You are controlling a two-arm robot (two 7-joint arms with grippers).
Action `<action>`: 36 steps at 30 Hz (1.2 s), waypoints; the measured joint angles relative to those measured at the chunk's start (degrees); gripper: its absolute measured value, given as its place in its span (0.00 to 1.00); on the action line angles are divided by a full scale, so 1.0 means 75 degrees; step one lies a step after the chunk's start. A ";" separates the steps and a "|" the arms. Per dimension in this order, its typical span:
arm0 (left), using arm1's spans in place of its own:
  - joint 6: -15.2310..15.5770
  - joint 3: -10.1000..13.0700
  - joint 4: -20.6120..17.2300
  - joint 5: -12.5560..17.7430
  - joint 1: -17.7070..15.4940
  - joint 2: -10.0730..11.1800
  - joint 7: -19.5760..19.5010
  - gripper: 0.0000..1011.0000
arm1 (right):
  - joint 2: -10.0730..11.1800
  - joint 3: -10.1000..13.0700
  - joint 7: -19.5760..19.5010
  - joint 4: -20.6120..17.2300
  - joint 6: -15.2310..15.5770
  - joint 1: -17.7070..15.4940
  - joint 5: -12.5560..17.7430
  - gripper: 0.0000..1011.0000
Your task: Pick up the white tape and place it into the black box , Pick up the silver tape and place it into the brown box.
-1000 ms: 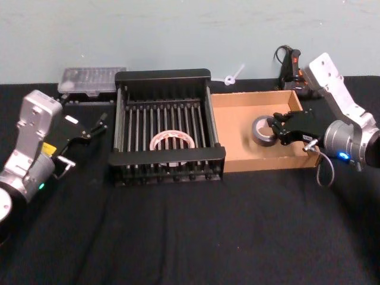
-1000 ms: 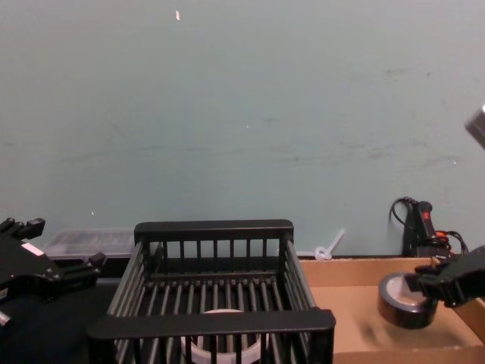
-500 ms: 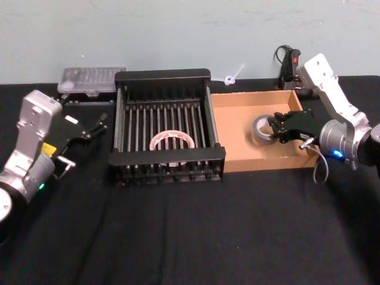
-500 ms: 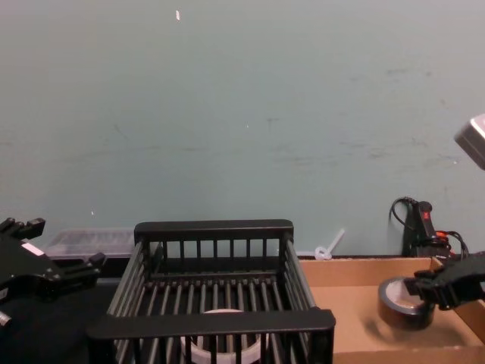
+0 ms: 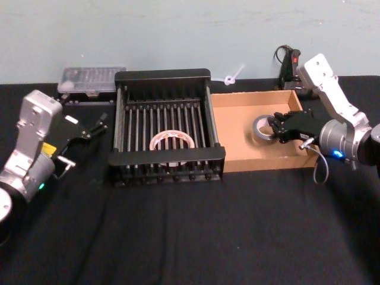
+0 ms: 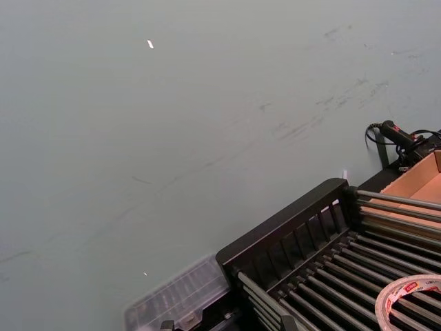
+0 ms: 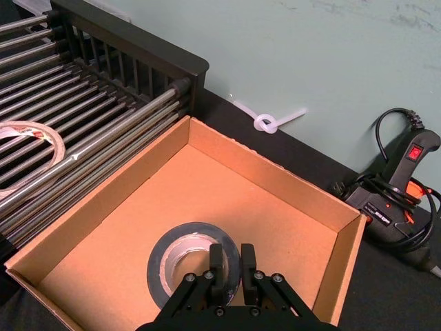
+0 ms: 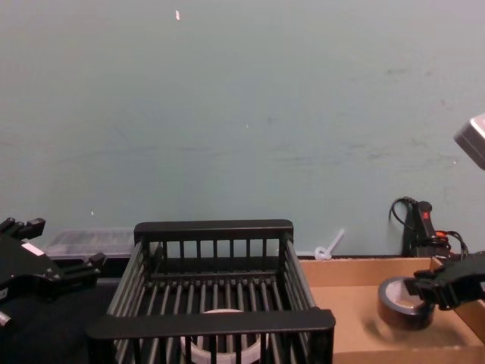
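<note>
Right pincer [image 7: 232, 270] clenched on the silver tape's [image 7: 180, 254] wall – roll held just above the brown box [image 7: 270, 200] floor

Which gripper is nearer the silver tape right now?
The right. The right gripper is at the silver tape inside the brown box, fingers closed on the roll's wall. The left gripper sits open to the left of the black box, well away.

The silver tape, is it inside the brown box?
Yes: the silver tape hangs just above the brown box floor.
</note>
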 joint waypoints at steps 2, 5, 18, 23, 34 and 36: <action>0.0000 0.0000 0.0000 0.0000 0.0000 0.0000 0.0000 0.99 | 0.0001 -0.0002 0.0000 -0.0001 0.0000 -0.0001 0.0000 0.17; 0.0000 0.0000 0.0000 0.0000 0.0000 0.0000 0.0000 0.99 | 0.0003 -0.0004 0.0000 -0.0004 0.0001 -0.0001 0.0001 0.21; 0.0000 0.0001 0.0000 0.0000 0.0000 0.0000 0.0000 0.99 | 0.0010 -0.0012 0.0000 -0.0013 0.0008 -0.0001 0.0003 0.64; 0.0000 0.0000 0.0000 0.0000 0.0000 0.0000 0.0000 0.99 | 0.0010 -0.0012 0.0000 -0.0014 0.0007 -0.0001 0.0005 0.75; 0.0000 0.0000 0.0000 0.0000 0.0000 0.0000 0.0000 0.99 | 0.0010 -0.0011 0.0000 -0.0014 0.0007 -0.0001 0.0012 0.99; 0.0000 0.0000 0.0000 0.0000 0.0000 0.0000 0.0000 0.99 | 0.0008 -0.0001 -0.0003 -0.0019 0.0003 -0.0007 0.0009 0.99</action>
